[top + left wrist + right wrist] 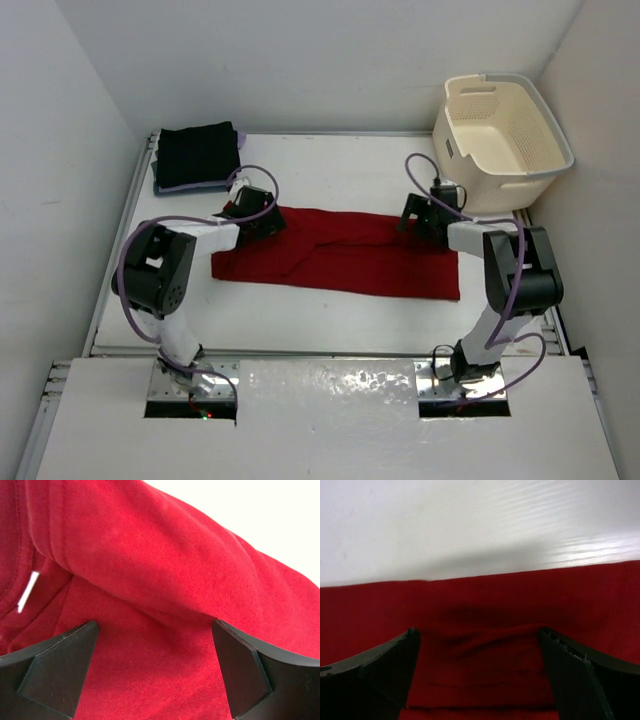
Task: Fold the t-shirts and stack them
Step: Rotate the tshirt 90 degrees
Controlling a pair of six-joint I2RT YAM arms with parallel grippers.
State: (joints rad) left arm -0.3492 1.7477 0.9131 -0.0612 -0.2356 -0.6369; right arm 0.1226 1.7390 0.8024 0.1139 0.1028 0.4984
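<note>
A red t-shirt (340, 255) lies folded into a long band across the middle of the white table (330, 170). My left gripper (262, 222) hovers over its upper left corner, jaws wide apart and empty, red cloth (150, 645) filling the gap between the fingers (55, 675). My right gripper (422, 222) is over the upper right corner, also open, with a small ridge of red cloth (480, 645) between its fingers (572, 675). A stack of folded shirts, black (197, 152) on top with lavender and teal edges below, sits at the back left.
A cream plastic laundry basket (500, 125) stands at the back right corner, just behind the right gripper. White walls close in the table on three sides. A white label (27, 592) shows inside the red shirt's collar.
</note>
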